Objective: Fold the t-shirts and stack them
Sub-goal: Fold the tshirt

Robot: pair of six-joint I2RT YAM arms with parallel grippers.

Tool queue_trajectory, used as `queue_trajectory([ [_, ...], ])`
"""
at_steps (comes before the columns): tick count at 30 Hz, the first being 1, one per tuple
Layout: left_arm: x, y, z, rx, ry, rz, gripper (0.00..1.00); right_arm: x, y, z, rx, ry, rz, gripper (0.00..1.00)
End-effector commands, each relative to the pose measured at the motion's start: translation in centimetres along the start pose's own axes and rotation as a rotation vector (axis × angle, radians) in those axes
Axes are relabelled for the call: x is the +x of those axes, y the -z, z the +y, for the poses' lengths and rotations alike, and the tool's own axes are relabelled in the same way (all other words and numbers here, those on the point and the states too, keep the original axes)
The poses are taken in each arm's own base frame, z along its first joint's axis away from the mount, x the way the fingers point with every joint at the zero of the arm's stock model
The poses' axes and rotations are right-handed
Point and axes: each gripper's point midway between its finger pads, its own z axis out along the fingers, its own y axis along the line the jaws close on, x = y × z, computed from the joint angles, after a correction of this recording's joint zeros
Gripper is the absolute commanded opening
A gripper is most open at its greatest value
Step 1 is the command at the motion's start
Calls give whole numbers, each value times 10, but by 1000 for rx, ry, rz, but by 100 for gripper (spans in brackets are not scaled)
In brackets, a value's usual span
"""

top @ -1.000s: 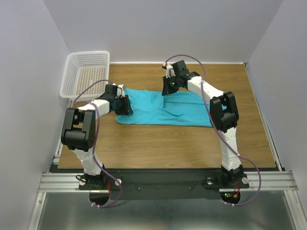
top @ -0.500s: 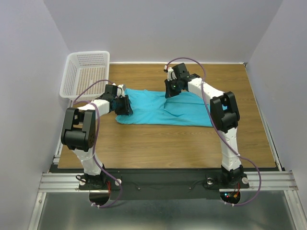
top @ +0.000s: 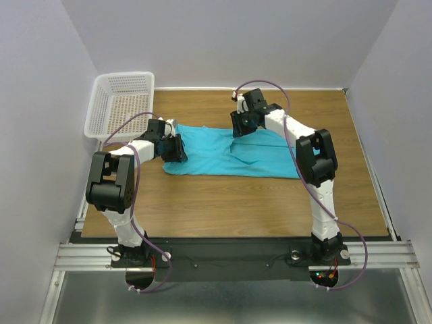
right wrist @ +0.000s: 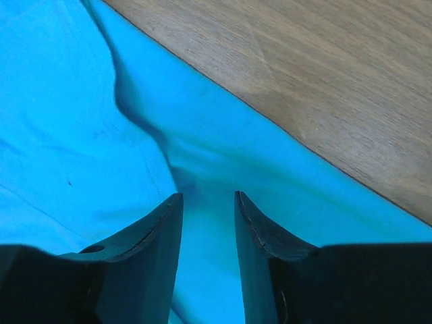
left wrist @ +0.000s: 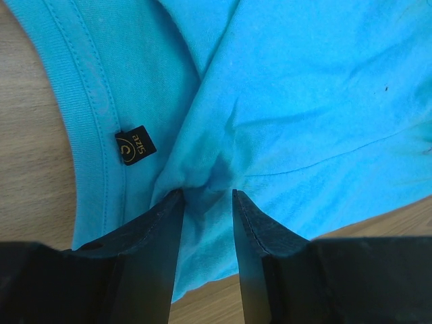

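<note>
A turquoise t-shirt [top: 229, 154] lies spread across the middle of the wooden tabletop [top: 236, 202], long side running from 9 to 3 o'clock, with soft creases through it. The left pincer [top: 177, 150] sits at the shirt's 9 o'clock end, low on the cloth. Seen from its wrist, the two dark fingers stand apart over a gathered ridge of the fabric, and creases fan out from it. Just beside the fingertips, toward 10 o'clock in that view, the ribbed neckband [left wrist: 88, 115] curves past with a small dark label [left wrist: 135, 145] sewn inside it.

The right pincer [top: 237, 127] hangs over the shirt's 12 o'clock edge, near the middle of that side. Its fingers stand apart with nothing between them, and the cloth below shows a raised fold just ahead of the tips, with bare wood beyond toward 1 o'clock.

A white mesh basket [top: 121, 101] stands at the tabletop's 10 o'clock corner, apart from the shirt.
</note>
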Motion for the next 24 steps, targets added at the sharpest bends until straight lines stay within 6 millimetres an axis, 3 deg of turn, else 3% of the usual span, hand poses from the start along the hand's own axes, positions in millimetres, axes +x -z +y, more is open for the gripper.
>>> queue_trajectory([
  [1, -16, 13, -17, 51, -45, -49, 47, -48, 38, -1, 40, 84, -131, 45],
  [4, -33, 28, -32, 100, -63, -96, 49, -63, 68, 2, 1, 144, -184, 51],
  [7, -57, 50, -44, 100, -83, -173, 54, -63, 108, 5, -107, 232, -232, 53],
  [9, -70, 69, -47, 74, -87, -231, 55, -52, 134, -1, -165, 263, -254, 54],
  [10, -75, 77, -46, 54, -86, -258, 56, -46, 139, 7, -206, 288, -257, 54],
  [14, -84, 110, -32, -41, -12, -381, 64, -13, 174, -31, -201, 267, -275, 55],
  [16, -60, 118, -14, -73, 95, -395, 72, 7, 188, -45, -186, 254, -280, 56],
  [19, -45, 133, -12, -44, 235, -451, 73, 28, 203, -56, -168, 219, -286, 57],
  [20, -23, 126, -7, -31, 283, -417, 73, 32, 205, -57, -163, 213, -284, 58],
  [22, -12, 130, -14, 23, 365, -438, 73, 40, 205, -62, -138, 203, -271, 58],
  [23, 5, 123, -12, 41, 391, -409, 73, 44, 203, -63, -128, 200, -262, 58],
  [24, 9, 122, -13, 56, 406, -411, 73, 47, 205, -74, -109, 184, -261, 59],
])
